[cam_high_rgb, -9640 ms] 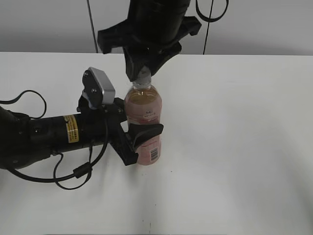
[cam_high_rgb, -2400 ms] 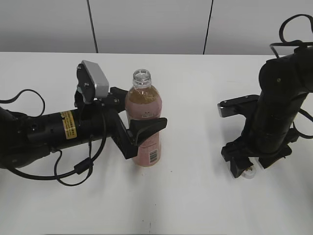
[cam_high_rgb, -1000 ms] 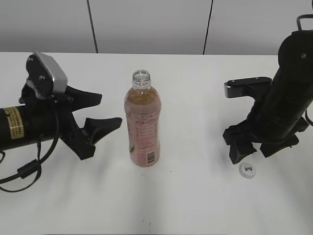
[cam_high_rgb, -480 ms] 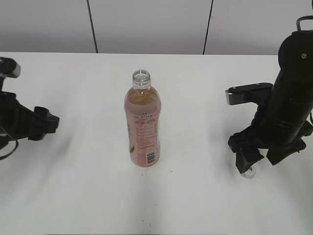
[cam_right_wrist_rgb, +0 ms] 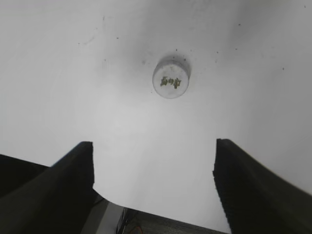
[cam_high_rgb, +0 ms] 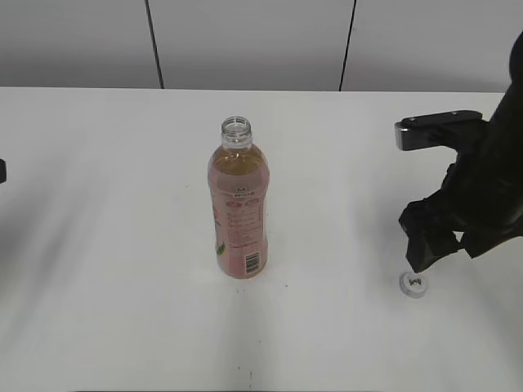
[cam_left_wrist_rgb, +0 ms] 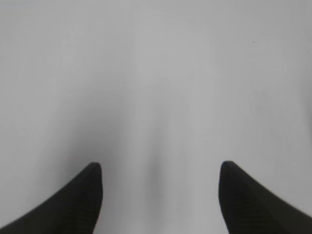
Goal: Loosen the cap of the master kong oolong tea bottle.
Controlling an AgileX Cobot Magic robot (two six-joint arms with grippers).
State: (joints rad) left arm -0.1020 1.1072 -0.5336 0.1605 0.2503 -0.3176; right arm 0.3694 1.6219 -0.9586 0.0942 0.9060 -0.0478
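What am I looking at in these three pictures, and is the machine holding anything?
It is a two-armed table robot. One camera watches from the front; the other two ride on the wrists, looking down past each arm's fingers. On the white table stands a tea bottle, upright, its mouth open. Its white cap lies on the table to the right, top side up. The right gripper hangs above the cap with its fingers spread, not touching it. The left gripper, off at the left edge, is also open and empty. Nothing is held.
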